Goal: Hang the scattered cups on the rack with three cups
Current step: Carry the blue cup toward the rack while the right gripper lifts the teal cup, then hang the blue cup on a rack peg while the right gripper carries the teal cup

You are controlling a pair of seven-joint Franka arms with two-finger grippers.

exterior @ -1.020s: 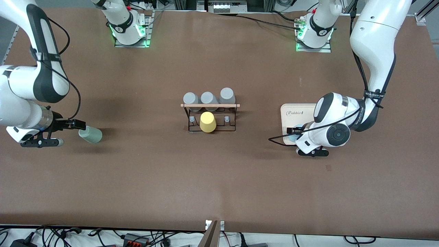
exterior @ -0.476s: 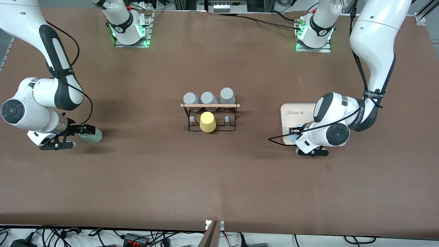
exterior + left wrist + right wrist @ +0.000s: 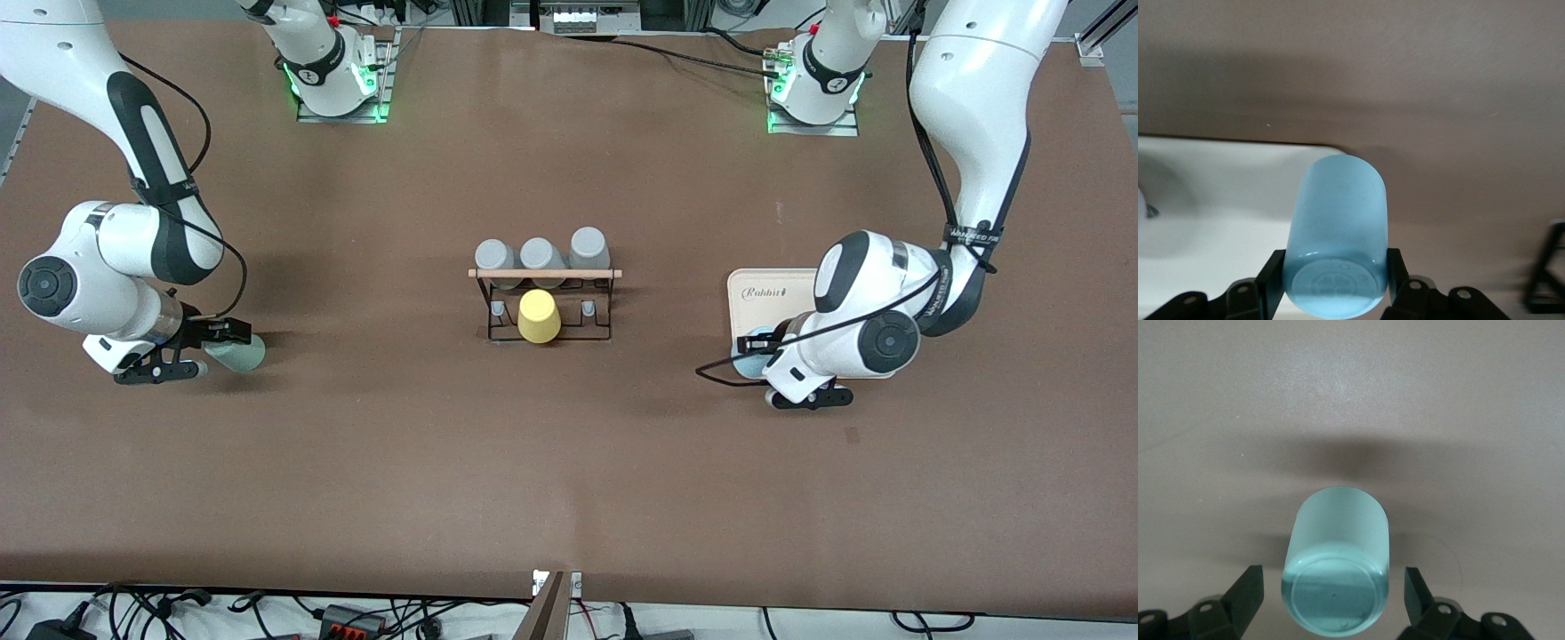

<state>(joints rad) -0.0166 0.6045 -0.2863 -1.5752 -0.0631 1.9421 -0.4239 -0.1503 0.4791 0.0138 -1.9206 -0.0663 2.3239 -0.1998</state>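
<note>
Here, on the brown worktop (image 3: 569, 462): right gripper (image 3: 209, 342) w/ fingers spread apart around the green cup (image 3: 238, 353), standing upside down. Mid-worktop, the rack (image 3: 544, 302) w/ grey cups (image 3: 540, 253) and a yellow cup (image 3: 538, 316). Left gripper (image 3: 765, 345), fingers clamped on the blue cup (image 3: 1337, 237) over a cream tray (image 3: 773, 289).

A brown table (image 3: 569, 462) fills the scene. Cables and power strips (image 3: 347, 615) lie along the table's edge nearest the front camera.

The front view looks down from high across the table (image 3: 569, 462), facing both bases. Each wrist view sits close, looking along its fingers at a cup the front view shares: blue cup (image 3: 1337, 233), green cup (image 3: 1337, 568).
</note>
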